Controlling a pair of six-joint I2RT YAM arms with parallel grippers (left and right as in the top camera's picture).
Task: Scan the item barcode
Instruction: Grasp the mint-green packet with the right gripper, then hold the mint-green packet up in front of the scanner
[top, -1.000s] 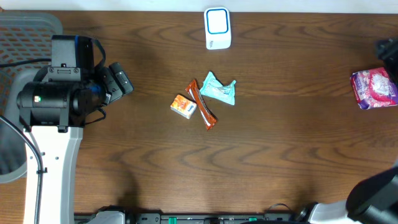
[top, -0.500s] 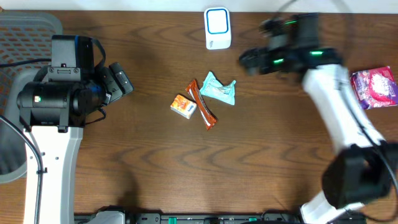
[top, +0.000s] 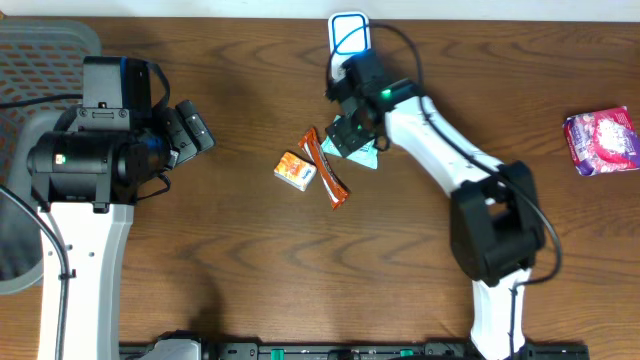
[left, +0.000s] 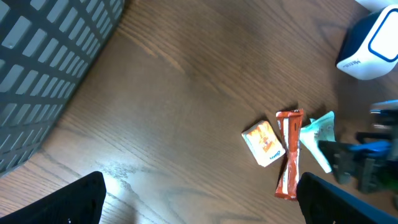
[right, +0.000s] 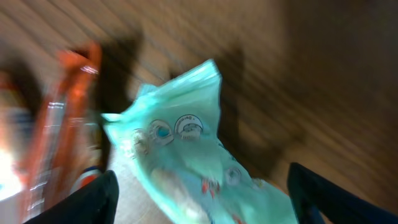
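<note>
Risk of pinching the orange bar wrapper (top: 326, 170) too, just beside the teal packet (right: 186, 155) under the released right pincer (right: 200, 198).

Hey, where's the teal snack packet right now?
Overhead view: mid-table, the teal packet lies just right of the orange bar, below the white scanner, under the right gripper.

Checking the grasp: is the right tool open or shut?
Open: the right tool shows its fingers wide apart in the wrist view, teal packet between them.
</note>
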